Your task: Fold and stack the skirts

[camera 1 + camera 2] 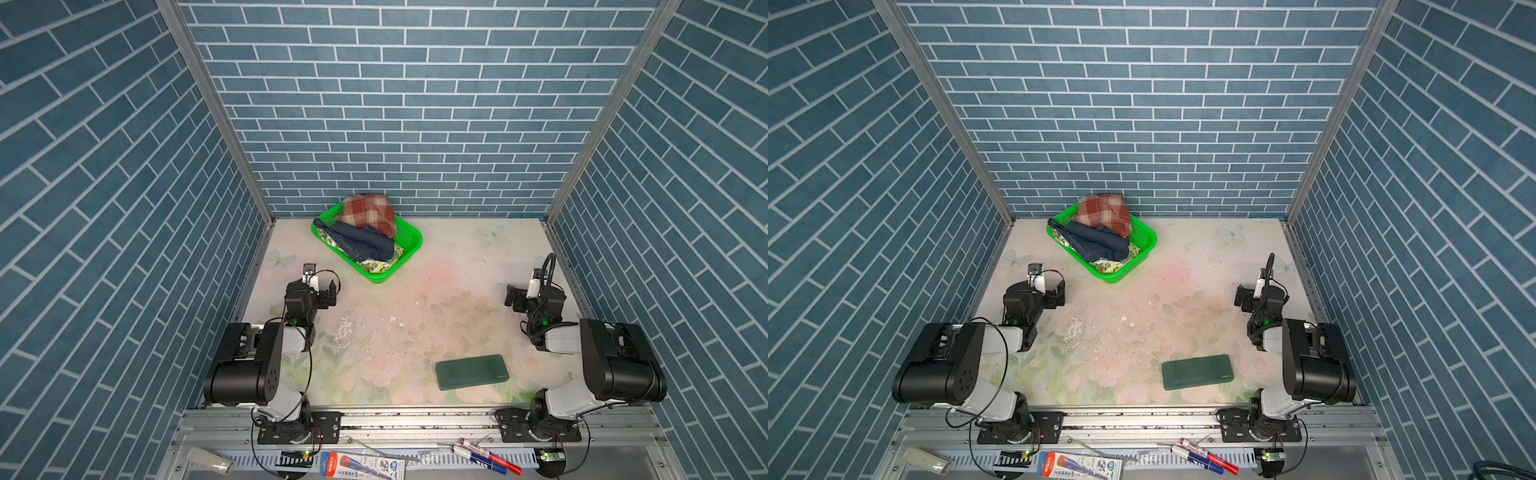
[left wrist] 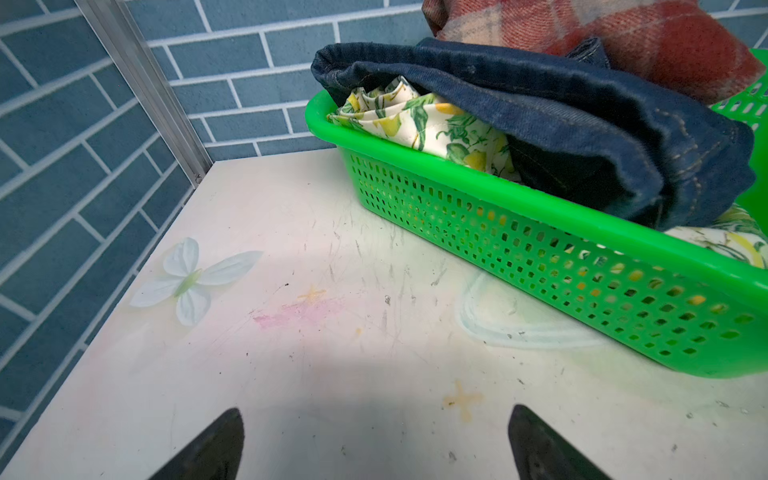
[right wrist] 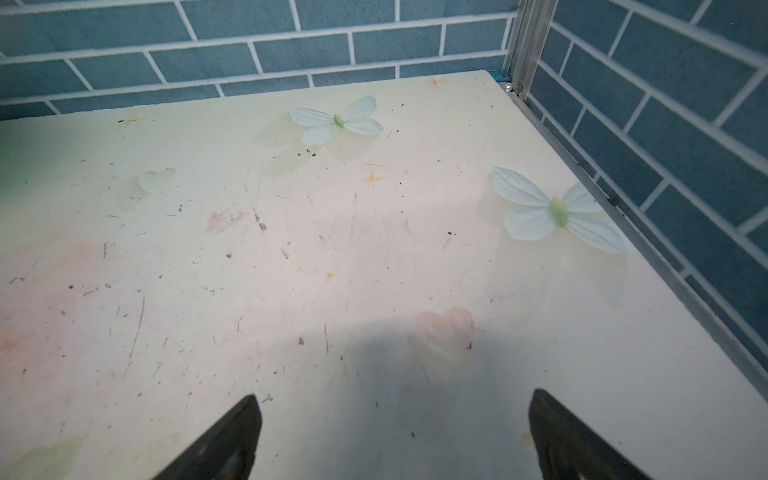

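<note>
Markers (image 1: pixel 490 456), green slab (image 1: pixel 472 371), 3 skirts (image 1: pixel 365 239) piled in basket (image 1: pixel 409 237)

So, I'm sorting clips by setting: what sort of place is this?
Probably a robot test booth, not a home: left arm and right arm bolted to an aluminium rail, brick-print panels enclosing the floral tabletop, a green basket of skirts staged.
</note>
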